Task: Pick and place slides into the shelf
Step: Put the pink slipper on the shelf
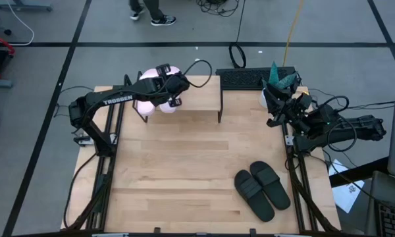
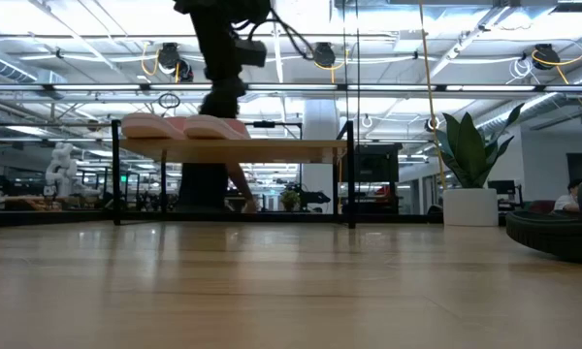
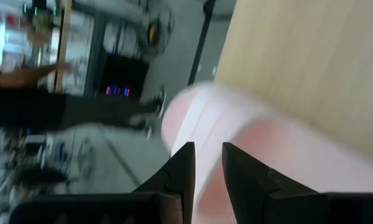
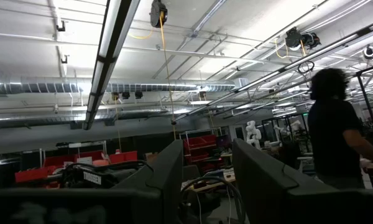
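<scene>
The pale pink slides (image 1: 147, 103) lie side by side on the left end of the shelf (image 1: 197, 99); in the low view they (image 2: 184, 126) rest flat on its plank top (image 2: 281, 145). My left gripper (image 1: 171, 85) hovers right over them, its fingers slightly apart (image 3: 205, 152) with a pink slide (image 3: 280, 149) below. The black slides (image 1: 262, 189) lie together on the table's near right part, one showing at the low view's edge (image 2: 558, 233). My right gripper (image 1: 275, 95) waits open (image 4: 208, 155) at the table's far right, pointing up into the room. My left gripper is above the pink slide with a narrow gap between its fingers (image 3: 236, 168). Whether they touch the slide I cannot tell, since the wrist view is blurred and the arm covers the spot from above.
A dark keyboard (image 1: 250, 78) sits behind the table's far right edge, and a potted plant stands on the table's far right corner. The shelf's right half shows bare wood. The table's middle (image 1: 184, 164) is open wood. A person (image 4: 336, 130) stands in the room beyond.
</scene>
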{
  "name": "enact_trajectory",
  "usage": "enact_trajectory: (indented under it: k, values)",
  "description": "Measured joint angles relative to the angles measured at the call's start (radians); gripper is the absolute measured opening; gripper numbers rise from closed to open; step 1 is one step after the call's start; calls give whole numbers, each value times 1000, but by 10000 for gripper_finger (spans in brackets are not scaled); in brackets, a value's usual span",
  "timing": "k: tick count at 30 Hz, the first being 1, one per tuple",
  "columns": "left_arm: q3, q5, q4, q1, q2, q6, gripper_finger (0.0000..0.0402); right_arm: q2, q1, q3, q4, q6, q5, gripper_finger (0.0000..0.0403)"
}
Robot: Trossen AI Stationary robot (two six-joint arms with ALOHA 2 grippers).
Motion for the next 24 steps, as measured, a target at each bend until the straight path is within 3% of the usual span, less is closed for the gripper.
enact_trajectory:
  k: [6,16,24]
  values:
    - [0,51,206,-17,-1,93,86,0,0,0,0,-7,-1,130]
    - [1,172,307,30,59,106,86,0,0,0,0,-5,-1,130]
    - [1,122,395,54,124,154,86,0,0,0,-3,0,-1,130]
